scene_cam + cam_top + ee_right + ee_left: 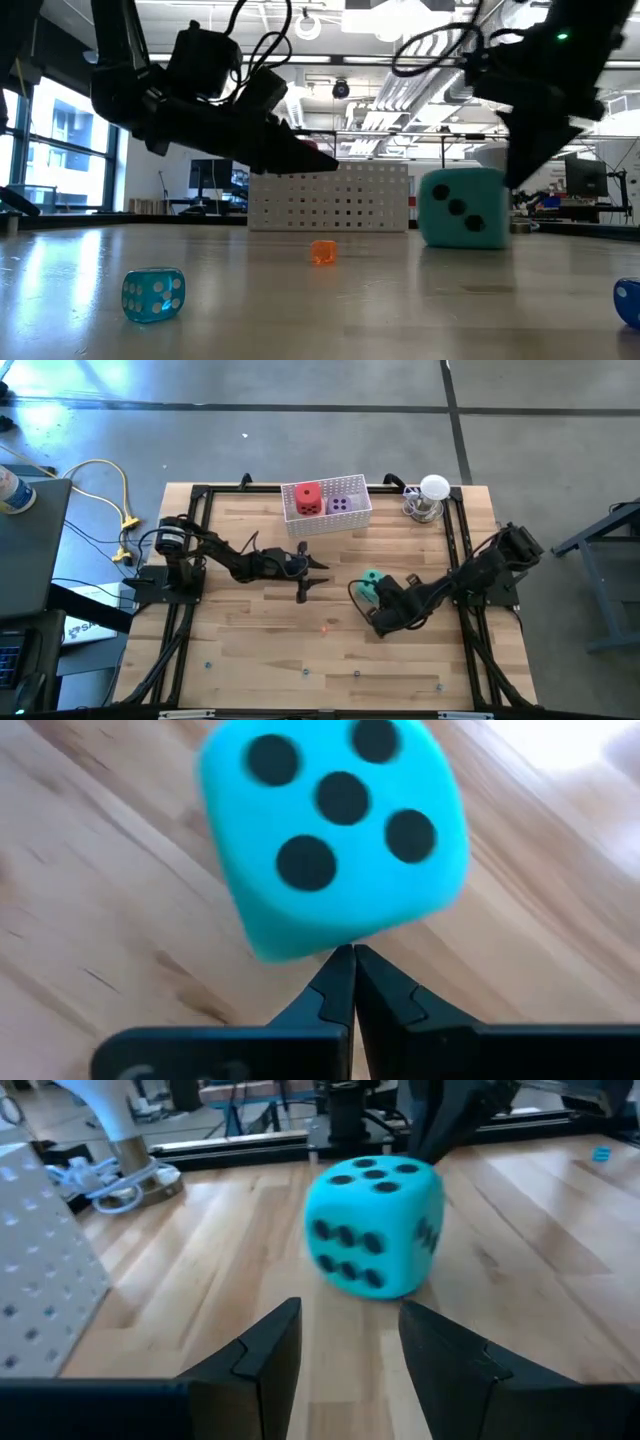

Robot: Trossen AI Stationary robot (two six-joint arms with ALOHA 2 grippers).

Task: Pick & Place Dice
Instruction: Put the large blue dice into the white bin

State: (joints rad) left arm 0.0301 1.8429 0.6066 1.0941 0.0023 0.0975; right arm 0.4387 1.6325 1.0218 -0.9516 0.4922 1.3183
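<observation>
Soft teal-green foam die [335,830], dark pips, on pale wood-plank bench [250,630].
R end effector [352,975] fingers together beside it; L end effector [348,1352] fingers apart.

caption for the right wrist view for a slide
Shut right gripper just short of the teal die on the table.

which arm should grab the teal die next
Probably left: the left gripper has open jaws aimed at the teal die, a gap away. The right gripper sits closer, but its jaws are shut and would need reopening.
</observation>
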